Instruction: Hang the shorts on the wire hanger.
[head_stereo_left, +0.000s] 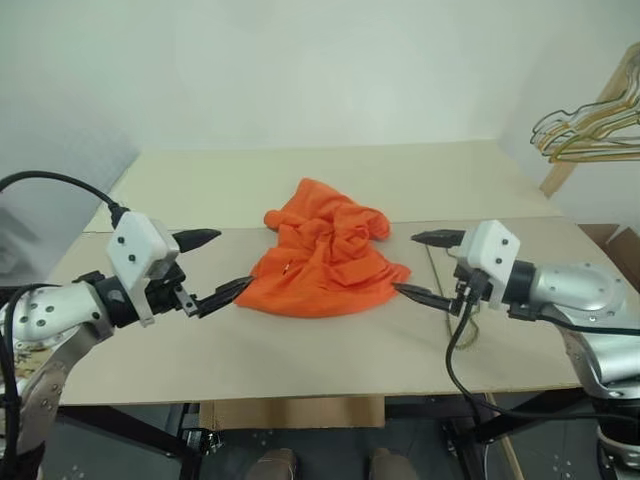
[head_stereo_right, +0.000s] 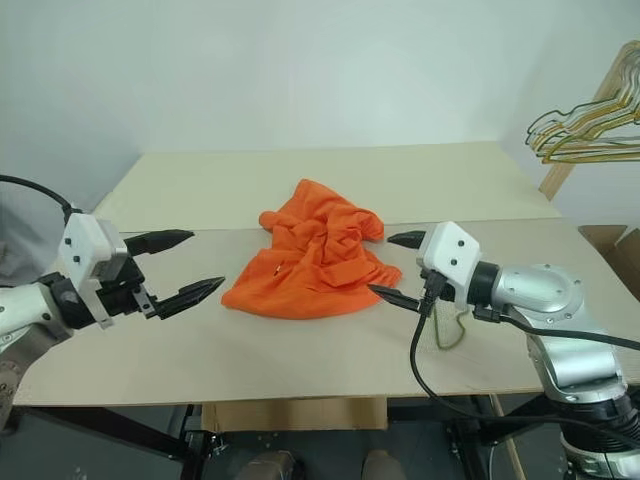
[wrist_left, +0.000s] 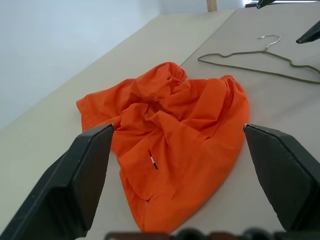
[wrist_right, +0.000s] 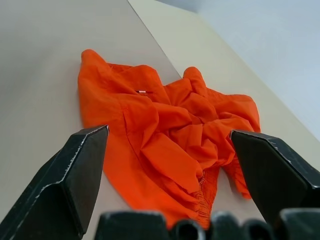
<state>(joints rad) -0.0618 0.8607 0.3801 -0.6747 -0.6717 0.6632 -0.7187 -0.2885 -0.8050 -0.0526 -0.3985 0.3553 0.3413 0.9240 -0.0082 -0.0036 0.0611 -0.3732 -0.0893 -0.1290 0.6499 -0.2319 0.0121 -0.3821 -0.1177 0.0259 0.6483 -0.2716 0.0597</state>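
The orange shorts (head_stereo_left: 325, 255) lie crumpled in a heap on the middle of the table. My left gripper (head_stereo_left: 226, 263) hovers open just to their left, its black fingers pointing at the fabric with nothing between them. My right gripper (head_stereo_left: 408, 263) hovers open just to their right, also empty, with its lower fingertip close to the hem. The wire hanger (wrist_left: 220, 54) lies flat on the table to the right of the shorts, beneath my right gripper, with its hook pointing away from the shorts. In the head views my right hand covers most of it.
The table (head_stereo_left: 300, 350) is made of pale boards with a seam running across behind the shorts. A bunch of several gold and dark wire hangers (head_stereo_left: 590, 130) hangs on a wooden rack at the far right. A cardboard box (head_stereo_left: 612, 240) stands beside the table's right edge.
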